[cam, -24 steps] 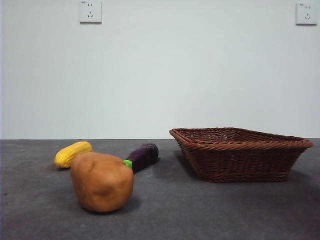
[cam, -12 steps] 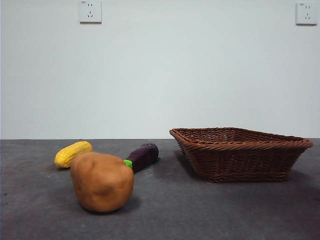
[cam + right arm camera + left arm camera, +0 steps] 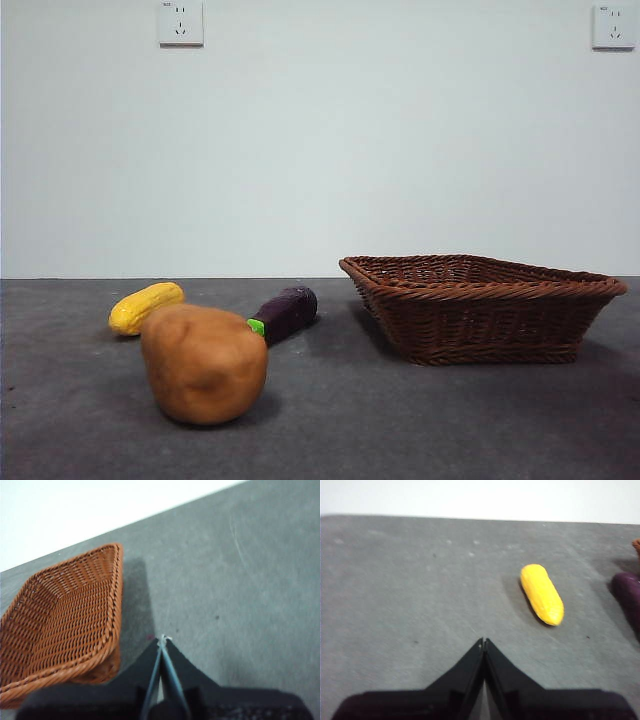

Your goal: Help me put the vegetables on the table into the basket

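Observation:
In the front view a lumpy orange-brown potato [image 3: 204, 362] lies on the dark grey table [image 3: 330, 420] at the left. Behind it lie a yellow corn cob [image 3: 146, 306] and a purple eggplant [image 3: 285, 312] with a green stem end. The brown wicker basket [image 3: 482, 306] stands at the right with nothing showing above its rim. My left gripper [image 3: 483, 641] is shut and empty above the table, short of the corn cob [image 3: 542, 594], with the eggplant [image 3: 629, 594] at the picture's edge. Beside the basket [image 3: 60, 625] hangs my right gripper [image 3: 163, 639], shut and empty.
A white wall with two power sockets [image 3: 180, 23] rises behind the table's far edge. Neither arm appears in the front view.

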`<state>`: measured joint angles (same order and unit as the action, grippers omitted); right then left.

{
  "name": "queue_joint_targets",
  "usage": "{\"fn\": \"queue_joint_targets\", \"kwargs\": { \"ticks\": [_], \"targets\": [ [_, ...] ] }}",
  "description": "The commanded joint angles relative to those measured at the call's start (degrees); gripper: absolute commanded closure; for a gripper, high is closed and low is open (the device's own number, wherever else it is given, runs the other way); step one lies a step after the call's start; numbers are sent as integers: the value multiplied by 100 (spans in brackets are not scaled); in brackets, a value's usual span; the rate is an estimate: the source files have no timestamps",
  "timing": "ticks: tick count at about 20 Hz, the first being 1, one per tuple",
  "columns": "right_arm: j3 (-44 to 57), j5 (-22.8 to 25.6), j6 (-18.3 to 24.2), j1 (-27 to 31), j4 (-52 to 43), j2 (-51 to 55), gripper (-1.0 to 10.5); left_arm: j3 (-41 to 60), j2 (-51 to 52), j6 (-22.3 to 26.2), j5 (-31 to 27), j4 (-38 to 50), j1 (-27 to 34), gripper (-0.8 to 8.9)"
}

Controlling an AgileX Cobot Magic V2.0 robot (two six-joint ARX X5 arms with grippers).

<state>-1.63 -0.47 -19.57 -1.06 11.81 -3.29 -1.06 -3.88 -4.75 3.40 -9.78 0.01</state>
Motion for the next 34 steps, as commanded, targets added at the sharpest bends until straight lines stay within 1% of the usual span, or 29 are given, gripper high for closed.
{"fn": "queue_joint_targets", "kwargs": {
  "ticks": [1,7,9,11,12,14,16,17,20,22,23,24,25,28,29,31,32,33,34],
  "targets": [
    [-184,-15,-470,-4,140,-131,956,-44,-162,-350,214,20,15,820],
    [-796,-20,-490,-4,168,-789,955,-603,-887,-750,304,22,15,820],
    [-1163,-28,-485,-4,168,-1322,955,-973,-1403,-929,304,35,15,820],
    [-1543,-232,-479,-4,203,-1987,955,-1375,-1998,-1056,317,31,15,820],
    [-1759,-393,-459,-4,299,-2380,955,-1602,-2315,-1069,411,7,15,820],
    [-2277,-774,-420,-4,627,-3230,954,-2059,-2933,-1073,872,2,15,818],
    [-2863,-1198,-420,-4,1080,-4065,947,-2505,-3543,-1071,1510,2,15,818],
    [-3099,-1303,-422,-4,1250,-4365,947,-2664,-3770,-1071,1707,2,15,818],
    [-3816,-1325,-437,-4,1749,-5112,947,-3060,-4422,-1071,2492,-26,15,818],
    [-4179,-1410,-420,-4,2009,-5396,947,-3285,-4723,-1069,2859,-155,17,818],
    [-4328,-1578,-306,-4,2048,-5515,947,-3405,-4850,-1071,2889,-280,15,818],
    [-4529,-1856,-83,-4,2118,-5670,946,-3554,-4986,-1069,2896,-468,17,818],
    [-4708,-2035,74,-4,2194,-5818,944,-3689,-5097,-1067,2898,-636,15,818],
    [-5414,-2052,352,-7,2605,-6496,931,-4168,-5482,-981,2905,-1167,15,818],
    [-5652,-2044,442,-7,2743,-6758,855,-4334,-5608,-903,2924,-1362,15,818],
    [-6127,-2048,629,-7,3025,-7324,575,-4651,-5847,-662,2964,-1808,15,813],
    [-6369,-2048,752,-7,3171,-7619,463,-4795,-5971,-549,2966,-2028,7,813],
    [-6610,-2055,874,-13,3316,-7923,393,-4944,-6100,-411,2962,-2286,-4,813],
    [-6843,-2055,990,-13,3460,-8227,370,-5075,-6225,-271,2964,-2511,-7,813]
  ]
}}
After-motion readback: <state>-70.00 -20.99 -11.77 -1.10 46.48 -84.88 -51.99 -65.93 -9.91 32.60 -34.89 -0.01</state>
